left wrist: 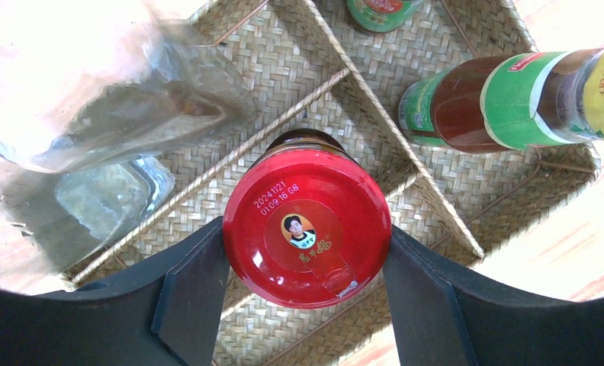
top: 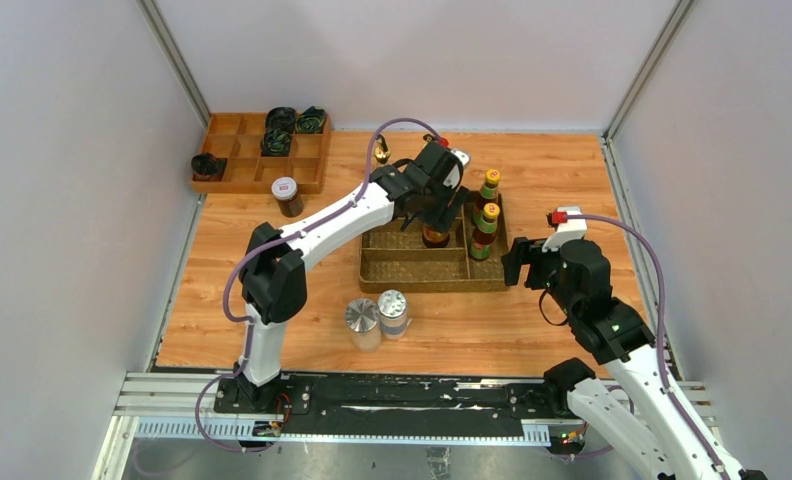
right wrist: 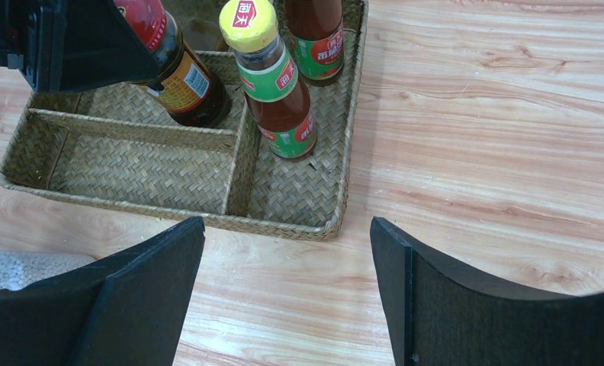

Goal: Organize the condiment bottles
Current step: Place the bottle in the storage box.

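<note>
Red-lidded jar [left wrist: 306, 227] upright in woven basket [left wrist: 314, 91], long axis vertical, lid up; left claw [left wrist: 303, 244] grips the lid; right claw [right wrist: 287, 225] wide, empty.

likely a robotics lab cell, though the room beyond is out of view: plain pale panels [top: 62, 150] in metal framing close in a wood-grain table [top: 572, 170] on three sides, while the left arm [top: 322, 222] and right arm [top: 597, 300] stand bolted to a black rail [top: 402, 392] at its near edge, purple cables [top: 617, 223] looping along them.
</note>
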`<state>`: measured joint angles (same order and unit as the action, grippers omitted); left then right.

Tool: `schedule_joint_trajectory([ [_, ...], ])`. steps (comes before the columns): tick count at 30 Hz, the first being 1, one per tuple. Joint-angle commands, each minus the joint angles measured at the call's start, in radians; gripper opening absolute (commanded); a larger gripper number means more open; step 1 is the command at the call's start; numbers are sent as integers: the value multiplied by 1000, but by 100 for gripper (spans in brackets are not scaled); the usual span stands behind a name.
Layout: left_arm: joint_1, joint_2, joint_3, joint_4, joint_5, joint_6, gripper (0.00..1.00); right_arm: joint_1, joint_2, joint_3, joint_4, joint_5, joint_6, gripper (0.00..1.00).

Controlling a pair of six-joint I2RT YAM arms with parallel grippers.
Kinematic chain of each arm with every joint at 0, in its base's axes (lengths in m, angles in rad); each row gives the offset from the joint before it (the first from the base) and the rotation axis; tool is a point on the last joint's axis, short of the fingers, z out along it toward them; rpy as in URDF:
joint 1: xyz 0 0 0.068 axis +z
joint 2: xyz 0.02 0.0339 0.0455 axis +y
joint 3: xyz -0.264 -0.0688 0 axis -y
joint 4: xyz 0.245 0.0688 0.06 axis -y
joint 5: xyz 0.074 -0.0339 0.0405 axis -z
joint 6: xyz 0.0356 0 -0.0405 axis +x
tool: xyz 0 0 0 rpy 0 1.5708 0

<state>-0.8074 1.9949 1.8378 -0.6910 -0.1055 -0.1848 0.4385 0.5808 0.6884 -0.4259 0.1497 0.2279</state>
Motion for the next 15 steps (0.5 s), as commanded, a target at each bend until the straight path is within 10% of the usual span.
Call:
schedule_joint_trajectory([
  [1, 2, 4, 12, 95, -10, 16, 53, 14, -3, -15, 7, -7, 10, 85],
  [15, 11, 61, -2, 110, -7, 0, 59, 15, -6, -21, 9, -15, 12, 85],
])
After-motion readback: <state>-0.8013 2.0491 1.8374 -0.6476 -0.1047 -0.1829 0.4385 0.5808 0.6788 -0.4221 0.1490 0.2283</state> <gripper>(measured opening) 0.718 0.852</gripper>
